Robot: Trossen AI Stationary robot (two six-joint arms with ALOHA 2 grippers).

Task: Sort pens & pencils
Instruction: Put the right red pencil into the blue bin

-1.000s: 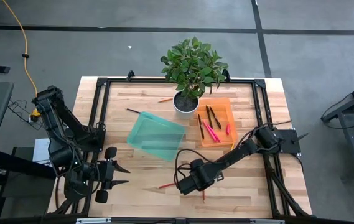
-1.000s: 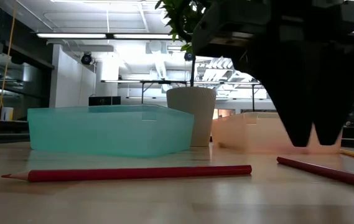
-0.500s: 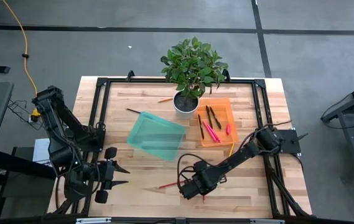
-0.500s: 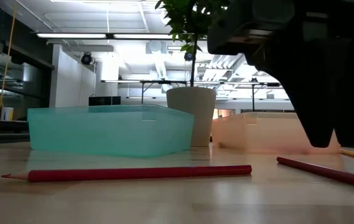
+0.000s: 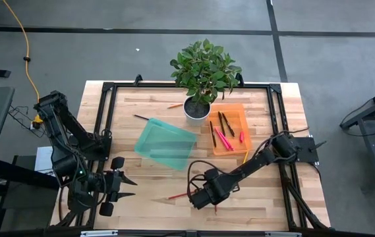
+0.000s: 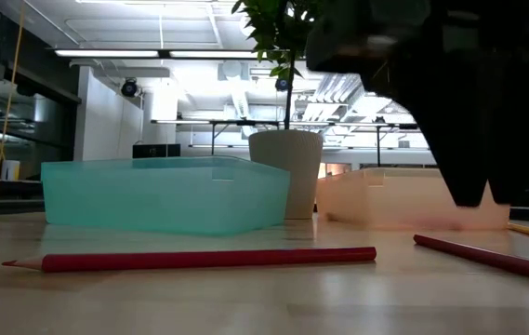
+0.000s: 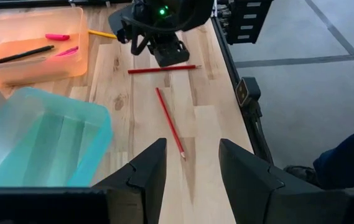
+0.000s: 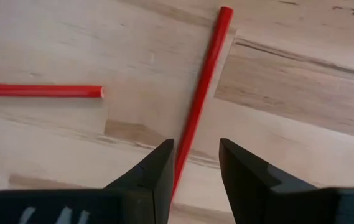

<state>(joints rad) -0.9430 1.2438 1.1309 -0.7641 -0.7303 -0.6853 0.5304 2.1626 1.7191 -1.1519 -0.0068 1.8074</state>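
Observation:
Two red pencils lie flat on the wooden table near its front edge. One [image 8: 196, 106] runs between the open fingers of my right gripper [image 8: 195, 144], which points down and hovers just above it [image 6: 484, 200] without touching. The other red pencil [image 5: 176, 195] lies to its left. Black and pink pens [image 5: 223, 131] lie in the orange bin [image 5: 240, 108]. A black pen [image 5: 141, 117], a brownish pencil [image 5: 175, 105] and a yellow pencil [image 5: 246, 156] lie loose on the table. My left gripper [image 5: 133, 186] waits open above the front left.
A teal bin [image 5: 166, 143] sits tilted at mid-table with nothing showing in it. A potted plant [image 5: 200, 72] stands at the far edge beside the orange bin. A black frame [image 5: 105, 125] borders the table. A red pencil lies between the two grippers.

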